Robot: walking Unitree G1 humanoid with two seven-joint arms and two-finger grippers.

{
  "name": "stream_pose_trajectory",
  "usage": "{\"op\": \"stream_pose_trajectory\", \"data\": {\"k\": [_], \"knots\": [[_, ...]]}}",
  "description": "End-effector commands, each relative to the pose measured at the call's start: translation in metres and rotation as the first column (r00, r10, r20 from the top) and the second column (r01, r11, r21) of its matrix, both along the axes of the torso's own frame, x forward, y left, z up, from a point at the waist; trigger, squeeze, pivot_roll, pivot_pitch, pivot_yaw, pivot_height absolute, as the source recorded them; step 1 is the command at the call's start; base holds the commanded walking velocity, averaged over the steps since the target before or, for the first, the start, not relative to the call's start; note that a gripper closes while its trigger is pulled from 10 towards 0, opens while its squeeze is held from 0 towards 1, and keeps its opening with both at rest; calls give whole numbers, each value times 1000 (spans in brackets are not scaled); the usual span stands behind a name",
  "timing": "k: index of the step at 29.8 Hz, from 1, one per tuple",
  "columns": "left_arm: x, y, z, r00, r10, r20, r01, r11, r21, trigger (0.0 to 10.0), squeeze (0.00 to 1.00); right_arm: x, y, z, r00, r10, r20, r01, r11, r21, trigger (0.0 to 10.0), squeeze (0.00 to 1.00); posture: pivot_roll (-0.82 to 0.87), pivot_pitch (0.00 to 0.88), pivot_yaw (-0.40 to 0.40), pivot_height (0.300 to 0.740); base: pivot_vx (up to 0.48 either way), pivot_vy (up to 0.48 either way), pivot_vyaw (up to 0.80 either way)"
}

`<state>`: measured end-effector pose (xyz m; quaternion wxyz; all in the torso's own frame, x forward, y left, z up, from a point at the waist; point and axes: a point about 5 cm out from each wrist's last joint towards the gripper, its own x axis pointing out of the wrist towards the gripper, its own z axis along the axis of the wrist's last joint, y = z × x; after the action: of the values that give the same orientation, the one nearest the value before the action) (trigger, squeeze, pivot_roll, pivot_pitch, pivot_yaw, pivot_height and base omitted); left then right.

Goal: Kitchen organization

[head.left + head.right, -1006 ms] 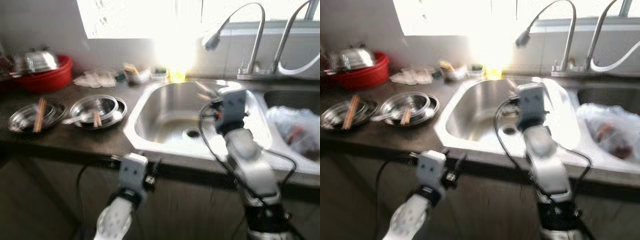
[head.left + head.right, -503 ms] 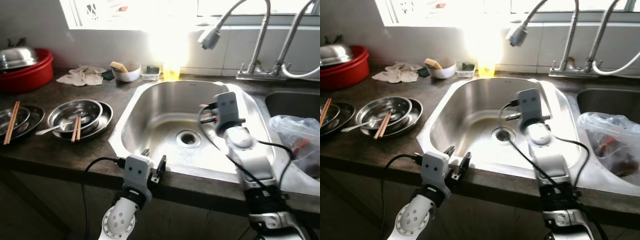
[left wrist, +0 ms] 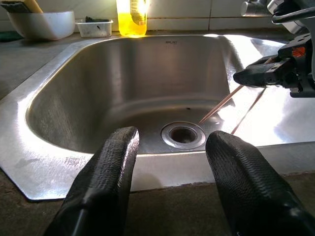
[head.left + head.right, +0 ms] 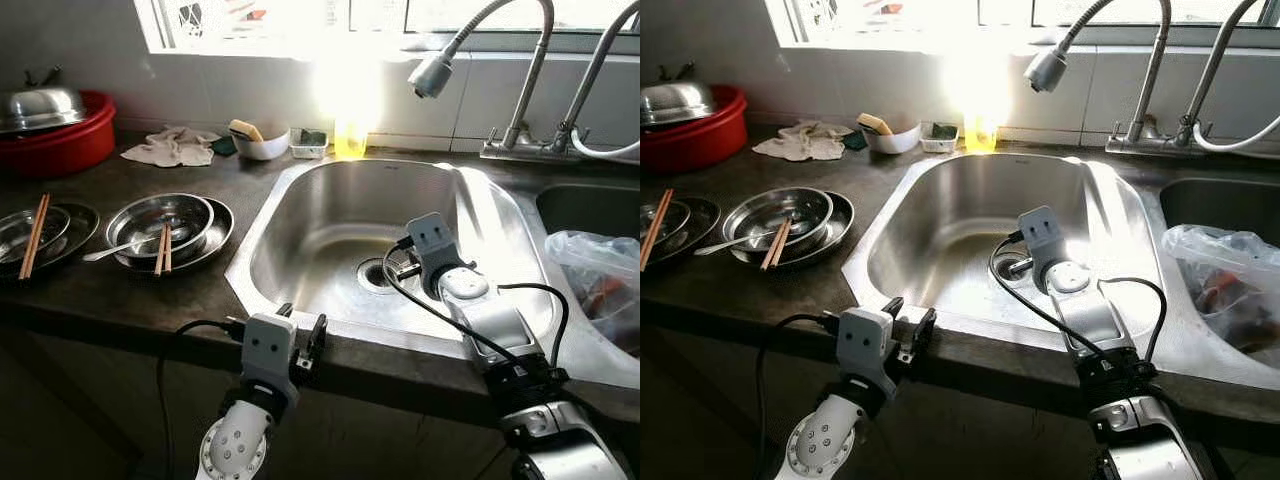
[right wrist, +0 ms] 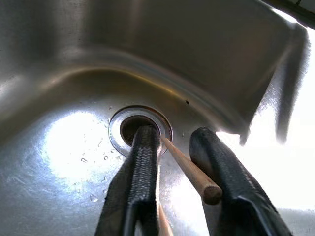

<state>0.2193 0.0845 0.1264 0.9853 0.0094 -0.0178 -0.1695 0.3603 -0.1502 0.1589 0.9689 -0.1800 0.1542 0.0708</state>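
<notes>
Over the sink drain (image 5: 140,129), the right hand (image 5: 179,162) clamps chopsticks (image 5: 189,172), their tips visible.

The right gripper (image 5: 174,177) drops lower into the sink (image 4: 330,215), chopsticks (image 5: 189,172) between its fingers, now just above the drain (image 4: 378,274).
</notes>
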Motion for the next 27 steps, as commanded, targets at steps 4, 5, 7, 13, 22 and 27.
{"op": "stream_pose_trajectory", "data": {"k": [4,5,7,13,22,27], "knots": [[-1,1,3,1000,5,16,-5,1000,10,10000,0,3,2,10,999,-5,40,4,1000,6,10000,1000,85,44,-8,740,0,0,0],[-1,1,3,1000,2,16,-3,1000,13,10000,0,1,2,10,999,-18,49,18,1000,12,10000,1000,85,44,-8,740,0,0,0],[-1,1,3,1000,2,16,-2,1000,14,10000,0,0,1,10,998,-35,59,34,999,25,10000,1000,85,44,-8,740,0,0,0],[0,1,2,1000,3,15,-3,1000,14,10000,0,-8,1,10,989,-84,125,73,993,91,10000,1000,84,45,-3,740,0,0,0],[0,2,2,1000,10,17,-11,1000,23,10000,0,-48,11,49,885,-85,458,-61,953,295,10000,0,76,43,3,740,0,0,0],[-2,4,2,1000,6,18,-6,1000,27,10000,0,-73,8,39,874,-86,477,-55,960,274,10000,0,72,43,6,740,0,0,0]]}}
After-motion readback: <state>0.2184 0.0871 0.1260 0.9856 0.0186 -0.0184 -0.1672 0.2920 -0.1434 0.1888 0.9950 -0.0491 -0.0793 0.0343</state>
